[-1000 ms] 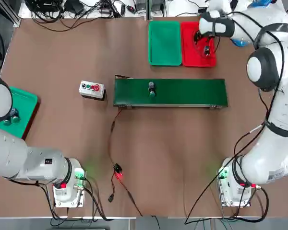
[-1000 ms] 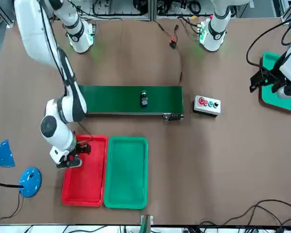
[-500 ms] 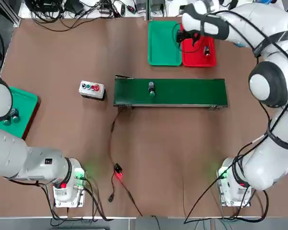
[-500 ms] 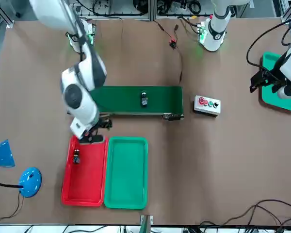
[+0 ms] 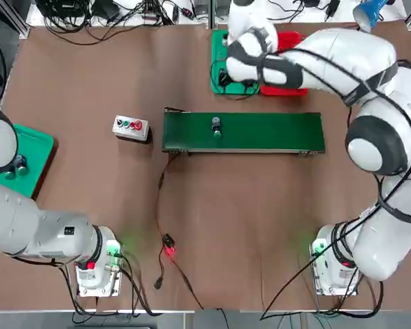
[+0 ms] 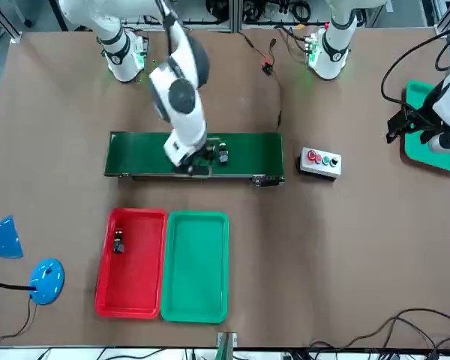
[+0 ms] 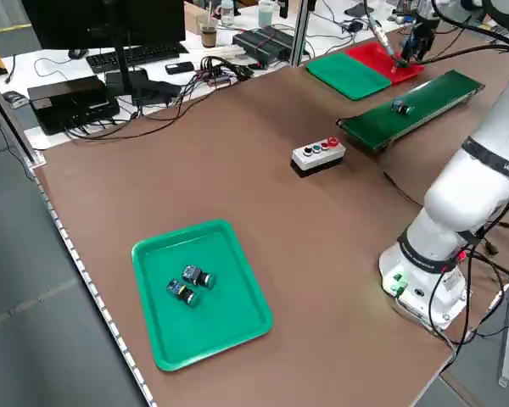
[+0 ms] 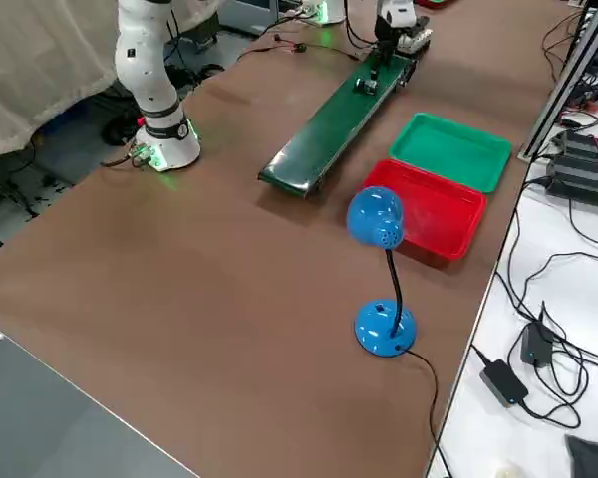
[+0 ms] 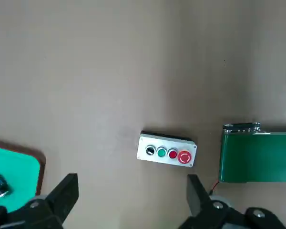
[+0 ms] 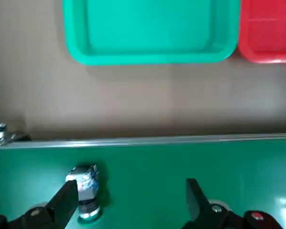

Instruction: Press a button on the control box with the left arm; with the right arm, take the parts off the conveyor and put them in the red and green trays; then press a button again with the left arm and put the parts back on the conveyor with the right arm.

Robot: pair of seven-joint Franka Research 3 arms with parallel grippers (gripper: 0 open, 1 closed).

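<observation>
A small black-and-silver part [image 5: 216,126] lies on the green conveyor [image 5: 274,131] near its middle, also in the front view as the part [image 6: 223,154]. My right gripper [image 6: 202,158] hovers open over the belt just beside it; in the right wrist view the part [image 10: 86,183] sits close to one finger [image 10: 62,205]. Another part [image 6: 118,241] lies in the red tray [image 6: 139,292]. The green tray [image 6: 197,300] holds nothing. My left gripper [image 9: 131,202] hangs open at the table's left, well short of the control box [image 9: 166,152].
A second green tray [image 7: 195,339] at the left edge holds two small parts [image 7: 187,282]. A blue desk lamp [image 6: 37,277] stands beyond the red tray. A thin cable with a red light [image 5: 168,248] runs from the conveyor toward the bases.
My right gripper left a part in the red tray and swung across the green tray to above the conveyor, next to the part there. The left arm has not moved.
</observation>
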